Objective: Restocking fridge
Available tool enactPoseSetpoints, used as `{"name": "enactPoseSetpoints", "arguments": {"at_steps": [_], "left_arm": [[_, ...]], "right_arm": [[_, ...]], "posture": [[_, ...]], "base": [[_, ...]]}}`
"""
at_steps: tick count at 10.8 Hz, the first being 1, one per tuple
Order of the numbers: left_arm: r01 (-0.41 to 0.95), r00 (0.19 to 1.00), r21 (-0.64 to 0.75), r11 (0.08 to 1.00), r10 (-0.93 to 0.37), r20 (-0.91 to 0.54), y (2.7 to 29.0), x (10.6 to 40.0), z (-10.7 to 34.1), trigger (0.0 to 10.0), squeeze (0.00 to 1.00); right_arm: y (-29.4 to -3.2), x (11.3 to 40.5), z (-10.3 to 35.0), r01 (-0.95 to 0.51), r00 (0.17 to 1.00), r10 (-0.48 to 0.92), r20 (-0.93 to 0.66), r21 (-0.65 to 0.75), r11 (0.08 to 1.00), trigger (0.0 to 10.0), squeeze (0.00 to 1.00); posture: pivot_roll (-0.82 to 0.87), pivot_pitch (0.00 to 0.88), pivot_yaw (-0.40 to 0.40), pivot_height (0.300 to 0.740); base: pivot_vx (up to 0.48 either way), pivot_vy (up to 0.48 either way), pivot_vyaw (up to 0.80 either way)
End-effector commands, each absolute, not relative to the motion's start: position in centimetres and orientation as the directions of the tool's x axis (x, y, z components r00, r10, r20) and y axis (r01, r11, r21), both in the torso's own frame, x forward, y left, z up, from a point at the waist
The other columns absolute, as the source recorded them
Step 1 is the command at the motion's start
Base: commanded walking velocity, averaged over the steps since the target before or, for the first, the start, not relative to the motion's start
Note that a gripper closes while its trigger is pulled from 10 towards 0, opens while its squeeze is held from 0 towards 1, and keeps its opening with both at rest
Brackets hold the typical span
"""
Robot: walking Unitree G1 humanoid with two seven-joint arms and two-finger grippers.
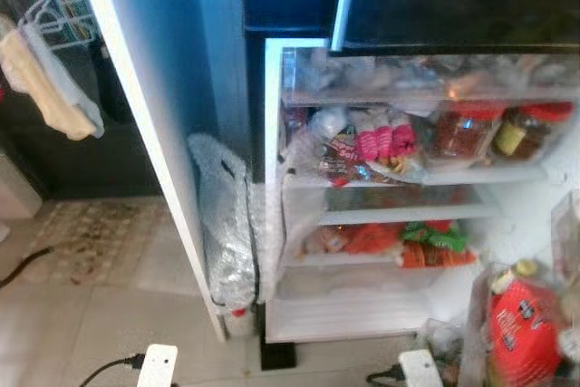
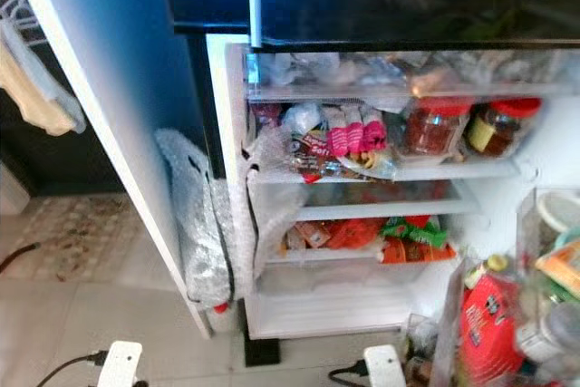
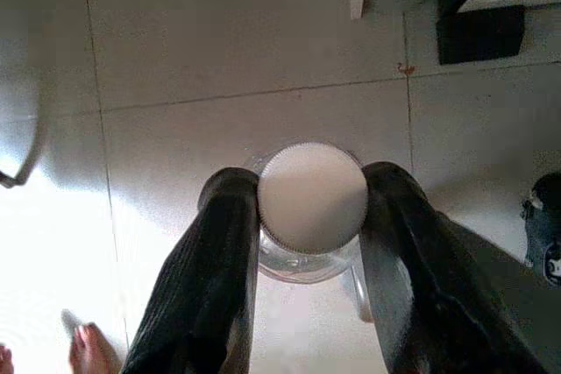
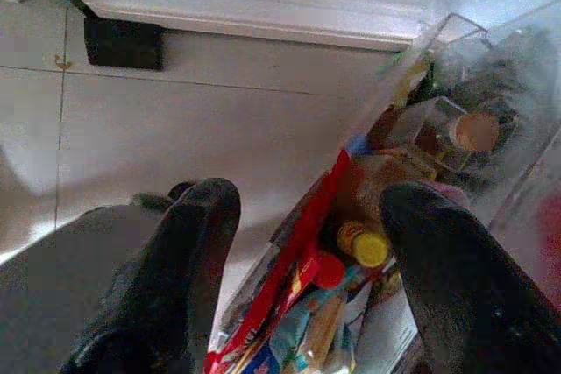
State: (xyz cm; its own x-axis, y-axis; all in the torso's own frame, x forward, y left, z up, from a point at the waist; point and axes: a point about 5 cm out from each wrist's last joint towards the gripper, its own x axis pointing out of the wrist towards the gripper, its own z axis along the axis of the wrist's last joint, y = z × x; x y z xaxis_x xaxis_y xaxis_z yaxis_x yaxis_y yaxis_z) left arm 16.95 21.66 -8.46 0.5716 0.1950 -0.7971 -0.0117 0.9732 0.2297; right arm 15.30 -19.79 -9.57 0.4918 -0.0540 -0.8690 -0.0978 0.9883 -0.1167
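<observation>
Fridge point(image 1: 272, 178) stands open ahead, shelves packed: red-lidded jars point(image 1: 467, 129) on the upper shelf at right, pink-topped packets point(image 1: 381, 138) to their left, orange and green packets point(image 1: 426, 244) on the shelf below. Door point(image 1: 145, 133) swung out to the right, a clear plastic bag point(image 1: 227, 224) bunched at the left side of the fridge body. Door shelf point(image 2: 453, 314) at near right holds a red pouch point(image 1: 524, 328) and a yellow-capped bottle point(image 4: 368, 249).

Left gripper point(image 3: 311, 216) grasps a clear jar with white lid point(image 3: 312, 197), one black finger on each side of the lid, held above the tiled floor point(image 3: 219, 59) near the fridge base; a person's toes point(image 3: 88, 352) show at the frame edge. Right gripper point(image 4: 307, 234) released, fingers spread wide, nothing between them, hanging over the door shelf contents and floor. Two white parts of the robot's arms show in front of the fridge, left and right. Cloths point(image 1: 45, 79) hang on a rack at far left.
</observation>
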Motion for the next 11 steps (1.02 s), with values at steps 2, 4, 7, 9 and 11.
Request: {"name": "enactPoseSetpoints", "arguments": {"at_steps": [2,4,7,9,11], "left_arm": [[-0.002,0.554,0.25,0.968,0.21,-0.806,22.31,16.45,-8.57,10.0,0.0],[0.0,0.554,0.251,0.968,0.209,-0.806,22.31,16.45,-8.57,10.0,0.0],[0.002,0.555,0.251,0.968,0.207,-0.806,22.35,16.44,-8.56,10.0,0.0],[0.006,0.554,0.25,0.968,0.205,-0.807,22.34,16.42,-8.58,10.0,0.0],[0.006,0.554,0.249,0.969,0.204,-0.807,22.34,16.41,-8.58,10.0,0.0]], "right_arm": [[-19.12,15.06,-9.76,-0.106,0.482,-0.036,-0.875,-0.099,0.989,10.0,0.0],[-19.11,15.06,-9.77,-0.106,0.482,-0.035,-0.876,-0.097,0.99,10.0,0.0],[-19.07,15.06,-9.77,-0.104,0.482,-0.035,-0.875,-0.097,0.99,10.0,0.0],[-19.08,15.03,-9.78,-0.102,0.482,-0.037,-0.875,-0.098,0.99,10.0,0.0],[-19.08,15.02,-9.78,-0.1,0.482,-0.038,-0.876,-0.098,0.99,10.0,0.0]], "posture": [[-0.06,0.028,-0.047,0.74],[-0.06,0.028,-0.046,0.74],[-0.06,0.025,-0.045,0.74],[-0.06,0.025,-0.044,0.74],[-0.06,0.025,-0.045,0.74]], "base": [[0.0,0.0,0.0],[0.0,0.0,0.0],[0.0,0.0,0.0],[0.0,0.0,0.0],[0.0,0.0,0.0]]}}
